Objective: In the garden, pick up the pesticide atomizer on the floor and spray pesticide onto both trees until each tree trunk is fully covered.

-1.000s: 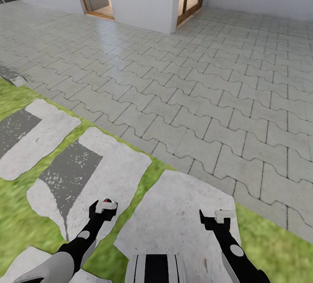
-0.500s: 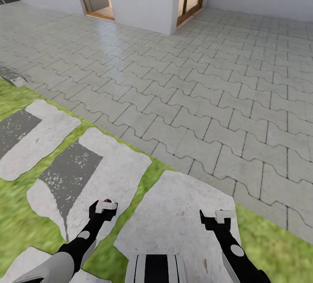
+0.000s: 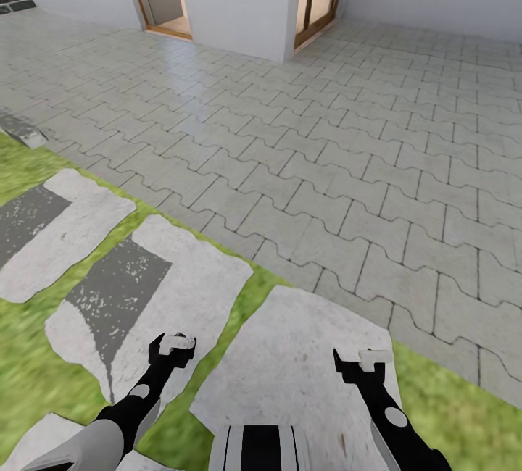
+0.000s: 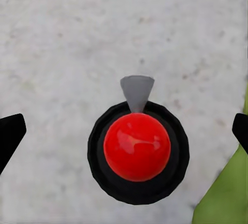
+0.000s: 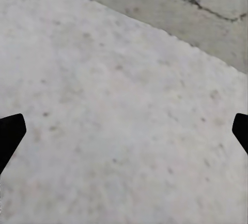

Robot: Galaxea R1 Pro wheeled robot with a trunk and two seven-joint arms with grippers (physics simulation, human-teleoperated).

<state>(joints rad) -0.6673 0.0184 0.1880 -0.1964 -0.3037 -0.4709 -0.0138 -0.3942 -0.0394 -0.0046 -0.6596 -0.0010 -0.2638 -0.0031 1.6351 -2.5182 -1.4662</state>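
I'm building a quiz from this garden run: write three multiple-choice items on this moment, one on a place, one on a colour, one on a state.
1. What lies under the pesticide atomizer?
A. a pale stepping stone
B. grass
C. grey paving

2. What colour is the dot on its top?
A. white
B. red
C. green

3. How do the fingers of the left gripper stand?
A. shut on the atomizer
B. apart, with the atomizer between them
C. shut on nothing

Answers: 1 A, pale stone surrounds it in the left wrist view; 2 B, the dome reads glossy red; 3 B, the dark fingertips sit at either edge, apart from the bottle.
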